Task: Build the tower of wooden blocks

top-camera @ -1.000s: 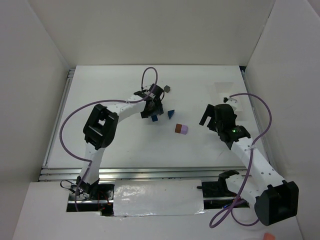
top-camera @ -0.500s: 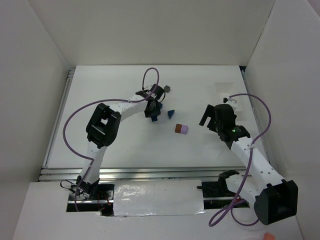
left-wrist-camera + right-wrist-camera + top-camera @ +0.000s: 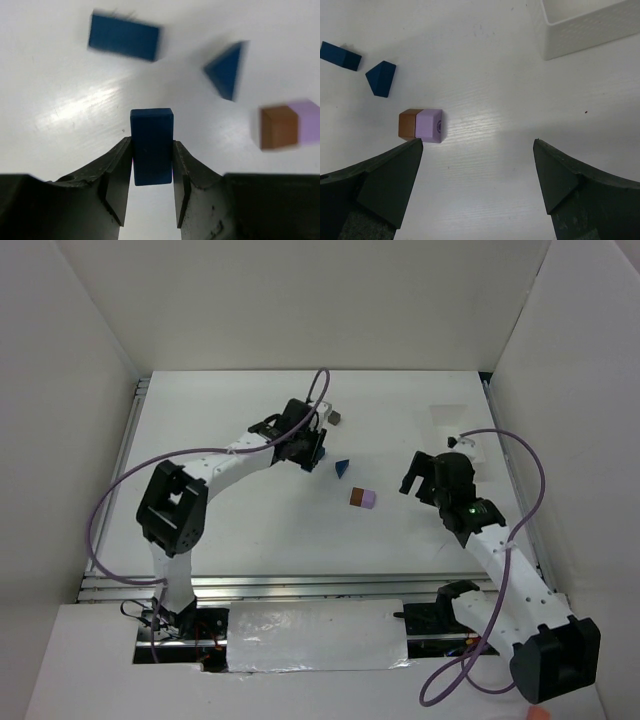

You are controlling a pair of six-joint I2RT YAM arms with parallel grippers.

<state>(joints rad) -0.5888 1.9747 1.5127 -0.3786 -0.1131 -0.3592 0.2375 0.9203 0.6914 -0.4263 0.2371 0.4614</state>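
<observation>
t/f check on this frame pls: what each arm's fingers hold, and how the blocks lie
1. The left fingers clamp a blue rectangular block. True.
2. The right fingers hold the lavender cube. False: they stand open and empty; the cube lies on the table.
3. The brown cube touches the lavender cube, side by side. True.
4. The blue triangle sits on the brown cube. False: it lies apart on the table.
</observation>
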